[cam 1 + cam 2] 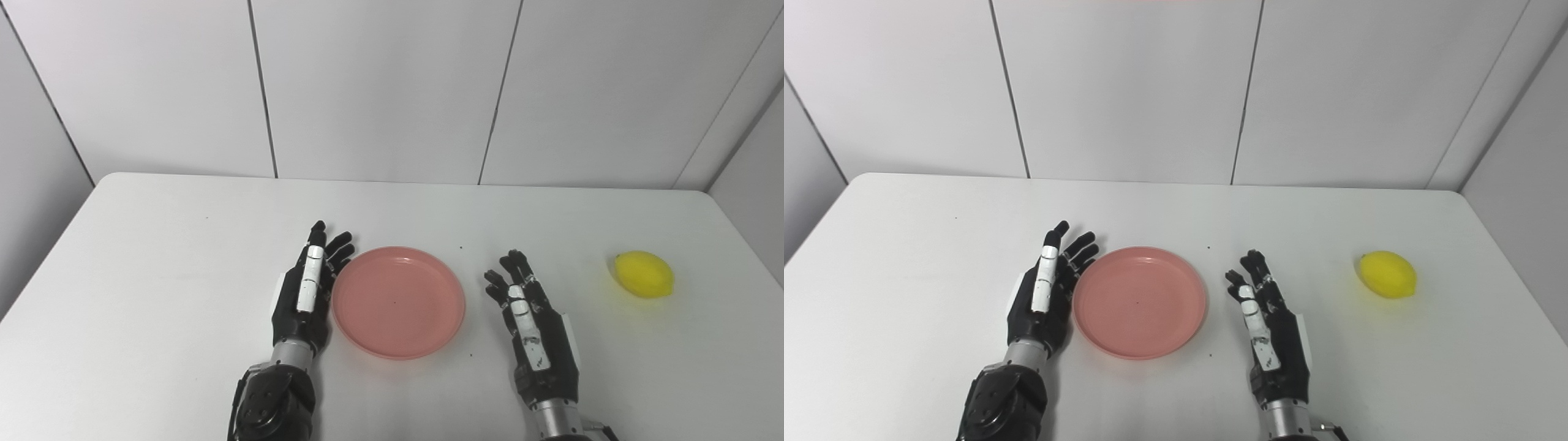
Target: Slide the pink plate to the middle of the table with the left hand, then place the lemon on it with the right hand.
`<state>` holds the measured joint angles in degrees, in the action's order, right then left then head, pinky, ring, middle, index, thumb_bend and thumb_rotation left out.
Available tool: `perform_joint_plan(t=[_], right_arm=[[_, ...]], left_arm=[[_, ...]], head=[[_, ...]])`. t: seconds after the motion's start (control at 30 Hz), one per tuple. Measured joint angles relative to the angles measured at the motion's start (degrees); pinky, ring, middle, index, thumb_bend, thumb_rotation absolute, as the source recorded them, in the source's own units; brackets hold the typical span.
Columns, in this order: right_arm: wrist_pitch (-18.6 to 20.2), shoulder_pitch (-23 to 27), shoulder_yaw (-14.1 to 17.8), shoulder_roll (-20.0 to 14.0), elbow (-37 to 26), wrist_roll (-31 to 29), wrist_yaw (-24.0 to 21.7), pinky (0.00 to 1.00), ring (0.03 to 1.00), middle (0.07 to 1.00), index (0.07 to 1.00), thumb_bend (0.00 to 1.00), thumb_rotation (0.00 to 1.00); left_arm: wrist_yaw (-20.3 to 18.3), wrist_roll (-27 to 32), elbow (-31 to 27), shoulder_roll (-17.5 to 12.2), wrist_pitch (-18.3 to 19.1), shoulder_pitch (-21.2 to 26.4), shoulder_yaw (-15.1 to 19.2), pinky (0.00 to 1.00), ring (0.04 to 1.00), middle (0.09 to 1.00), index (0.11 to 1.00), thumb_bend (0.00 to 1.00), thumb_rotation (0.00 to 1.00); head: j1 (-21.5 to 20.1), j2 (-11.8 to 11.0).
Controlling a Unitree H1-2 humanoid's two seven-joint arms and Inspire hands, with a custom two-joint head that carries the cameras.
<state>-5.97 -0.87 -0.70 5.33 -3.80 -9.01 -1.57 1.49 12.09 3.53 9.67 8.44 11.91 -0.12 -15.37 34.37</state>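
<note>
While both hands lie open holding nothing, the pink plate (398, 301) sits empty.
Left hand (306, 294) touches its nine-o'clock rim; right hand (533, 324) and lemon (644, 274) lie toward three o'clock.

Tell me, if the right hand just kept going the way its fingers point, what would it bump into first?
Probably nothing on the table: the right hand points toward the far edge, passing between the pink plate and the lemon. Only the white wall lies beyond.
</note>
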Motion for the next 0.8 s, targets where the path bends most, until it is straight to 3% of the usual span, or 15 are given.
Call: perform_joint_plan(t=[0.17, 0.2, 0.43, 0.8], right_arm=[[-0.46, 0.4, 0.29, 0.81, 0.31, 6.43, 4.07, 0.84, 0.804, 0.865, 0.852, 0.75, 0.71], [-0.68, 0.45, 0.35, 0.89, 0.28, 7.14, 4.67, 0.84, 0.807, 0.866, 0.848, 0.74, 0.71], [-0.79, 0.88, 1.31, 0.99, -0.12, 7.95, 6.01, 0.85, 0.824, 0.877, 0.847, 0.71, 0.73], [-0.64, 0.98, 2.27, -0.44, -3.36, 17.22, 9.56, 0.74, 0.769, 0.804, 0.799, 0.71, 0.78]], left_arm=[[-0.94, 0.17, 0.83, -0.01, -0.72, 0.01, 0.41, 0.87, 0.832, 0.82, 0.947, 0.74, 0.79], [-1.15, 0.21, 0.96, -0.01, -0.8, 0.03, 0.54, 0.87, 0.831, 0.821, 0.949, 0.73, 0.79], [-2.15, 1.13, 1.75, -0.02, -1.41, 0.52, 1.37, 0.89, 0.837, 0.818, 0.942, 0.74, 0.8], [-3.14, 2.59, 2.25, -0.26, -1.54, 0.88, 2.19, 0.91, 0.851, 0.833, 0.959, 0.73, 0.79]], head=[[-1.16, 0.0], [-2.98, -0.26], [-4.23, -0.44], [-6.78, -1.05]])
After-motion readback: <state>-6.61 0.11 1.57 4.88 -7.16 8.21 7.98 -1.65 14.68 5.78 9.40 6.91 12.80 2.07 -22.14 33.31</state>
